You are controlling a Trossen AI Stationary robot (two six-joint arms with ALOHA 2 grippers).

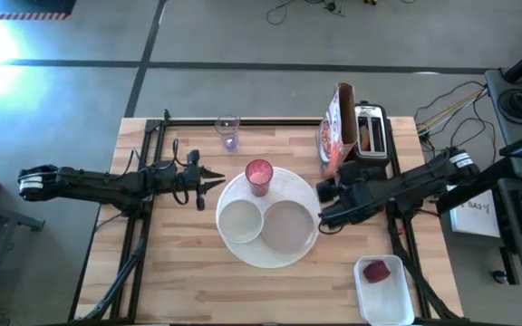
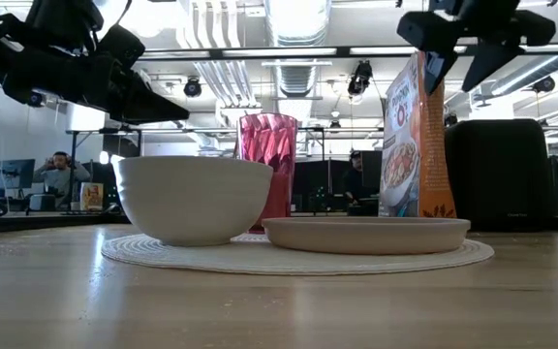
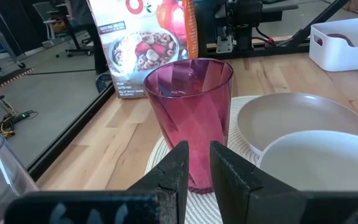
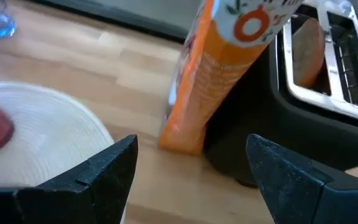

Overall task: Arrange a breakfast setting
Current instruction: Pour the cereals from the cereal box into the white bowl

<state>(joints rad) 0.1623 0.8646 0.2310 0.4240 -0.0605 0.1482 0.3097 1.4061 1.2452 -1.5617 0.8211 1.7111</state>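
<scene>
Both arms: matte black links, boxy dark joint housings, thin black cables along the links. Left arm (image 1: 89,184) has a white band with dark stripes at its outer end; right arm (image 1: 415,186) carries a similar white band near the far joint. Left gripper (image 3: 194,180): two flat black wedge fingers, plain faces. Right gripper (image 4: 191,171): same black angular fingers, bevelled edges, no markings legible.

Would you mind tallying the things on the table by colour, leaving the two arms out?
White: 3, the placemat, the bowl and the tub.
Grey: 1, the plate.
Pink or red: 2, the tumbler and the fruit in the tub.
Clear: 1, the glass.
Orange: 1, the cereal box.
Black and silver: 1, the toaster.
Brown: 1, the bread in the toaster.
Total: 10.
</scene>
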